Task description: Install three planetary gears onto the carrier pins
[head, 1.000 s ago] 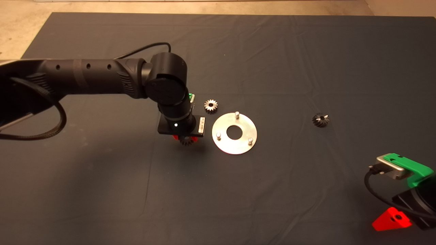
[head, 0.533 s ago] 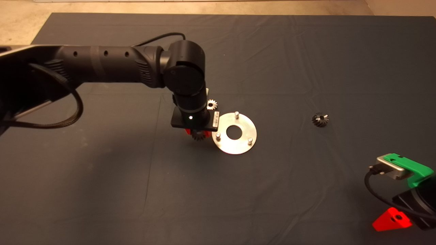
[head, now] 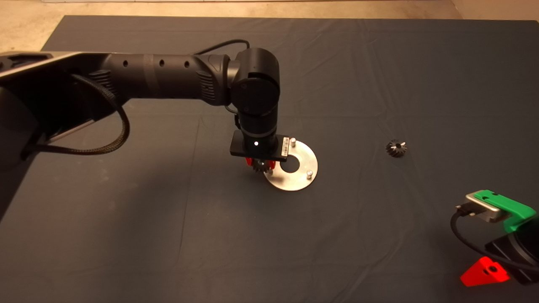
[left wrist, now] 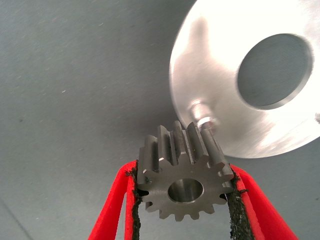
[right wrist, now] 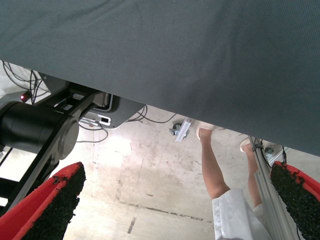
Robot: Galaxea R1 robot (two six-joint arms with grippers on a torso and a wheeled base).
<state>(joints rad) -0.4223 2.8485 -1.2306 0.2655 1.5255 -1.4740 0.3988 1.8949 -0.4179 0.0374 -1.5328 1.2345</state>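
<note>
Counting w/ the disc (head: 301,179) as landmark: 3 carrier pins (head: 309,173) stand on it, all bare. 2 gears visible. One gear (left wrist: 182,180) is clamped between the left gripper (head: 260,164) pads, hovering over the disc's left edge, just beside the nearest pin (left wrist: 200,111). A second gear (head: 396,148) lies well right of the disc. Right gripper (right wrist: 175,207) parked far lower right, fingers spread wide, holding nothing. A white sticker on the left wrist: unreadable.

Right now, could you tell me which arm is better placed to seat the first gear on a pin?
Left. The left gripper holds a gear beside the nearest pin of the disc; the right gripper waits off near the mat's corner.
</note>
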